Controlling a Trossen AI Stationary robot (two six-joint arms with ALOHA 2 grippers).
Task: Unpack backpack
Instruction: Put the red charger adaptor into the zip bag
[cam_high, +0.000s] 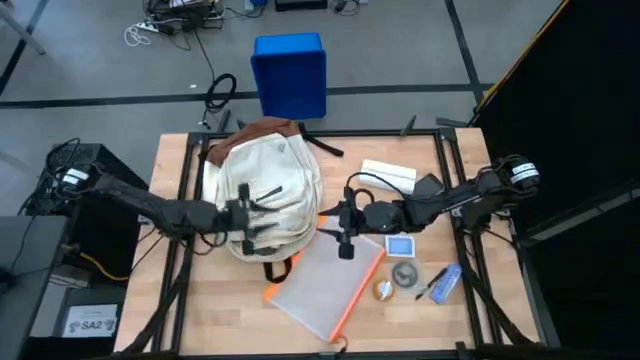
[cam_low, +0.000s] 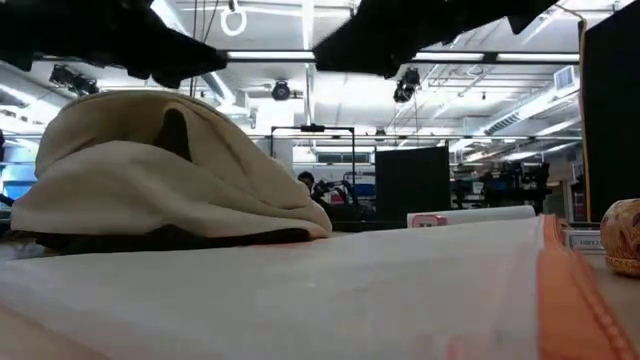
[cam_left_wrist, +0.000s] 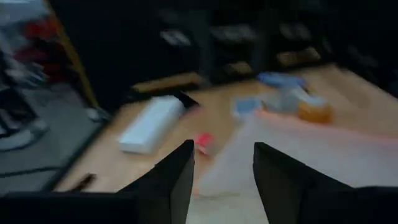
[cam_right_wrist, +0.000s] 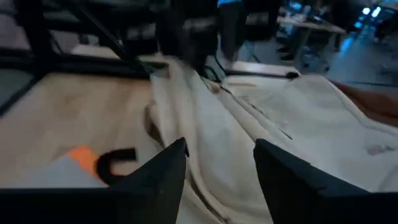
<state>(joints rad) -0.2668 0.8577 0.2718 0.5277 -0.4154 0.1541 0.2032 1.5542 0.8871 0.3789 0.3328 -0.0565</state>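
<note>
Backpack (cam_high: 262, 195) was lying flat toward the left half of the table (cam_high: 420, 320), cream fabric up, brown base pointing at the far edge. In the low view it was just a pale mound (cam_low: 160, 175) on the left.

Left gripper (cam_high: 250, 222) was right over the near part of the bag, arm coming in from the left edge. Its wrist view showed the 2 fingers (cam_left_wrist: 177, 180) spread with a clear gap and nothing between them, looking out over the table past the bag. So loose, not gripping anything.

Just right of the bag sat the right gripper (cam_high: 343, 222), reaching in from the right side and pointing at the backpack's right flank, close beside it. Its wrist view had both fingers (cam_right_wrist: 165, 174) apart, empty, with the cream fabric (cam_right_wrist: 280, 124) right ahead. I couldn't tell if the tips touched the cloth.

Near edge, between the 2 grippers and running right: a clear pouch with orange trim (cam_high: 330, 285), lying flat just beside the bag.

Further right: a white box (cam_high: 388, 173), a small blue-edged card (cam_high: 399, 246), a round tin (cam_high: 404, 274), an orange ball-ish thing (cam_high: 384, 291) and a blue pen-like item (cam_high: 445, 283).
</note>
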